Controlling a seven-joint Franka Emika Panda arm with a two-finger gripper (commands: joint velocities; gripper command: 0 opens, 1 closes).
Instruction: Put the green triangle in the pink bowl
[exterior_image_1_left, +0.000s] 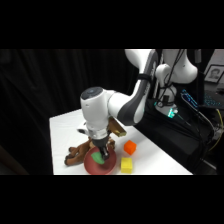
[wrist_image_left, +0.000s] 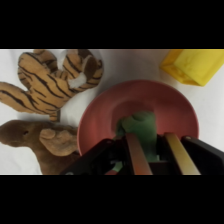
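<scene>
The pink bowl (exterior_image_1_left: 101, 164) (wrist_image_left: 100, 120) stands near the table's front edge. Above it I hold the green triangle (exterior_image_1_left: 97, 159) (wrist_image_left: 141, 126). My gripper (exterior_image_1_left: 103, 151) (wrist_image_left: 152, 137) hangs straight over the bowl, its fingertips closed on the block. In the wrist view the fingers stand a little apart. The left one overlaps the block's near edge, while the right one presses its other side. The gripper looks closed, with the block held above the bowl's floor.
A brown plush toy (exterior_image_1_left: 75, 155) (wrist_image_left: 47, 140) and a tiger-striped one lie against the bowl's left side. A yellow cube (exterior_image_1_left: 127, 165) (wrist_image_left: 195, 64) sits right of the bowl, an orange block (exterior_image_1_left: 130, 146) behind it. A brown object (exterior_image_1_left: 117, 128) lies behind the gripper.
</scene>
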